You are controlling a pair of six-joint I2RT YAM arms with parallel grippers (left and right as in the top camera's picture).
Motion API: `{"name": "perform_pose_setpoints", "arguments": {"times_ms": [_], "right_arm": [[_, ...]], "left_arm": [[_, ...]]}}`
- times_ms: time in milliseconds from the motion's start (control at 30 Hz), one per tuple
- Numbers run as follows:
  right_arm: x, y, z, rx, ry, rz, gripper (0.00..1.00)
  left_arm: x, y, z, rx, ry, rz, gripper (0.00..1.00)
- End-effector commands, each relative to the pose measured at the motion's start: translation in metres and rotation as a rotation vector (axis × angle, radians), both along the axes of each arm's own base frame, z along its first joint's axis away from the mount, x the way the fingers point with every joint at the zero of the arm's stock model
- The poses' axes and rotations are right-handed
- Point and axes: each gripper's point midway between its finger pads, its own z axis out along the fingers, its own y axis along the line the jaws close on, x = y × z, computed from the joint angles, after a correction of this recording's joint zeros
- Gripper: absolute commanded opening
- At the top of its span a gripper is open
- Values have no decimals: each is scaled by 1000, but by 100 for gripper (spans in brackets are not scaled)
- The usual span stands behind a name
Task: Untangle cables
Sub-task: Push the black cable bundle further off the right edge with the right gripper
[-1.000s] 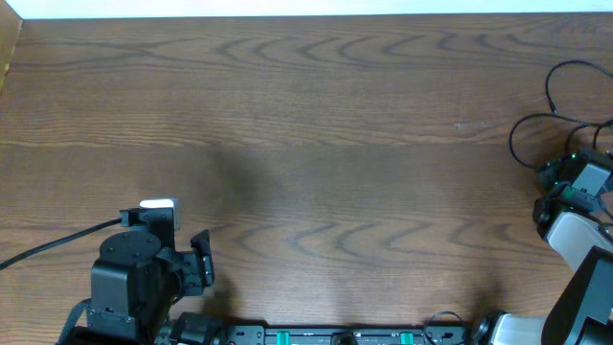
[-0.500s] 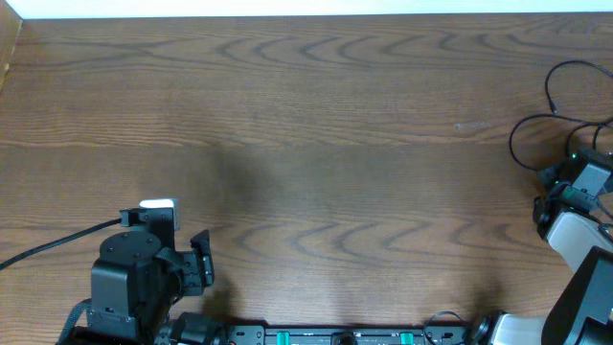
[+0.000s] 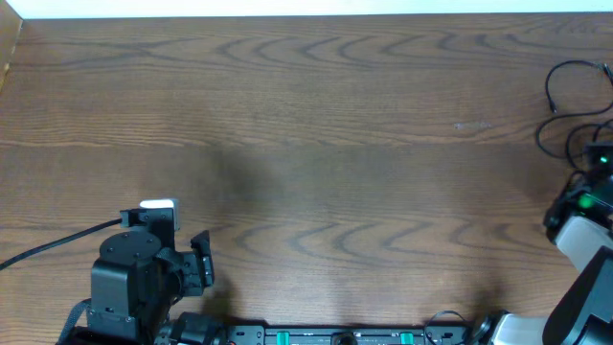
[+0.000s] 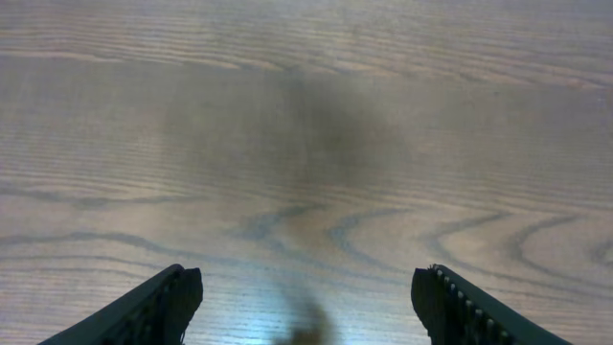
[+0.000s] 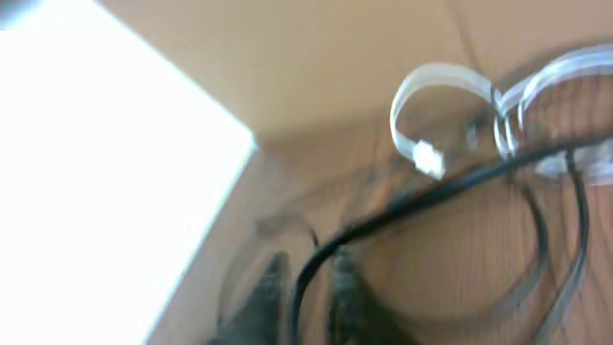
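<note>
Where the cables lie: the cables [image 3: 548, 88] sit at the far right edge of the desk [image 3: 316, 125] as thin black loops, partly cut off by the overhead view.
Right end effector: the right end effector [image 5: 305, 264] is over the desk's right edge, fingers drawn almost together with one black strand running out from between them. It is judged to be gripping that strand, though the wrist view is blurred.
Left end effector: the left end effector [image 4: 306, 283] has its fingers spread wide with nothing between them, above bare wood near the desk's front left.
Other item: a pale flat band [image 5: 431, 86] curls among the loops.
Step in hand (judged): drawing one strand out of the bundle.
How to do it well: pull slowly and low along the desk toward its middle, where both arms can reach. Watch the crossings and stop if a loop tightens instead of slipping free.
Risk: loops may slide off the desk's right edge.
</note>
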Motion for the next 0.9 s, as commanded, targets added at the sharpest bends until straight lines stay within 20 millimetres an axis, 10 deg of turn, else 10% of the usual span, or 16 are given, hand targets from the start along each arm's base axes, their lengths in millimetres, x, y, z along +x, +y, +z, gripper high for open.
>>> {"name": "perform_pose_setpoints", "arguments": {"times_ms": [0,467,667,867], "right_arm": [[-25,-36,31,-65,-100,-127,99],[-76,-133,55,243,-542,-213,99],[-56,-125,49,313,-511,-84,99],[-31,-84,-11,554,-340,4,99]], "left_arm": [[0,1,0,2,-1,5,76],[0,1,0,2,-1,5,76],[0,1,0,2,-1,5,76],[0,1,0,0,0,7,76]]}}
